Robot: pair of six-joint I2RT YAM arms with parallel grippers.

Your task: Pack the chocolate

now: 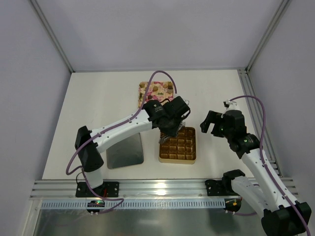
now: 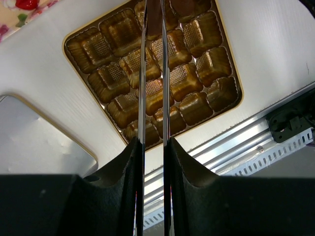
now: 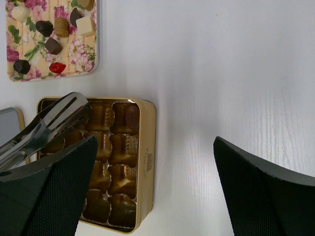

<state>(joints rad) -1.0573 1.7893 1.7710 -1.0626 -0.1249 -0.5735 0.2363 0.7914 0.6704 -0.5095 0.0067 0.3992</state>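
One empty cell is the target: left end effector (image 2: 153, 145), clamped on tongs (image 3: 59, 113) perhaps holding chocolate (image 3: 53, 45), should centre over the gold box (image 3: 147, 162); right end effector (image 3: 155, 140) hangs open.

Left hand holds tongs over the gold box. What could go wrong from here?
The left hand grips the tongs far from their tips, so a piece could slip or land astride two gold box cells. Releasing over the gold box, the blades could clip the box wall and shift it.
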